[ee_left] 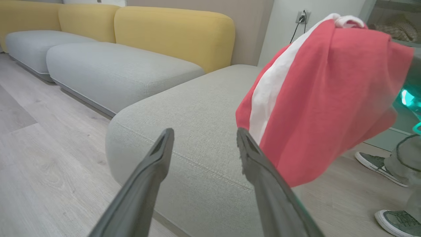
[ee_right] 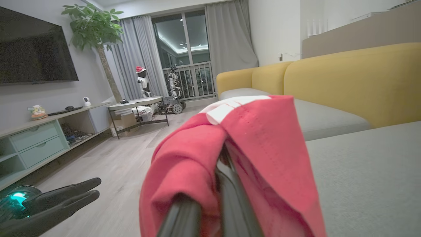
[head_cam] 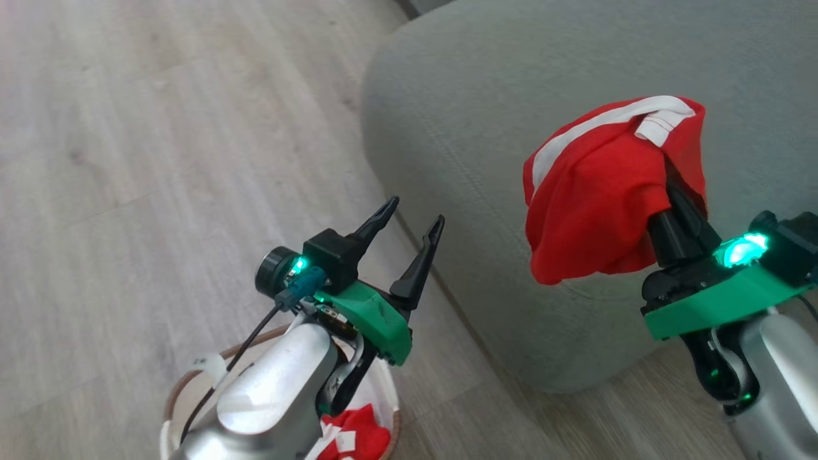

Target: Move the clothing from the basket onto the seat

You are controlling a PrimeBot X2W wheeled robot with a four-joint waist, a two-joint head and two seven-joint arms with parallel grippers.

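The right gripper (head_cam: 679, 203) clamps a bright red white-striped fabric garment (head_cam: 594, 198) above the large grey fabric seat (head_cam: 486, 115); the left gripper (head_cam: 412, 220) gapes empty at the seat's edge, its forearm over the cream oval plastic basket (head_cam: 192, 383) holding a second red garment (head_cam: 358, 437)

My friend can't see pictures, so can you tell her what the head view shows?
The right pincer holds a red garment with a white stripe at the edge of the grey seat. The open left pincer is near the basket, where another red garment lies.
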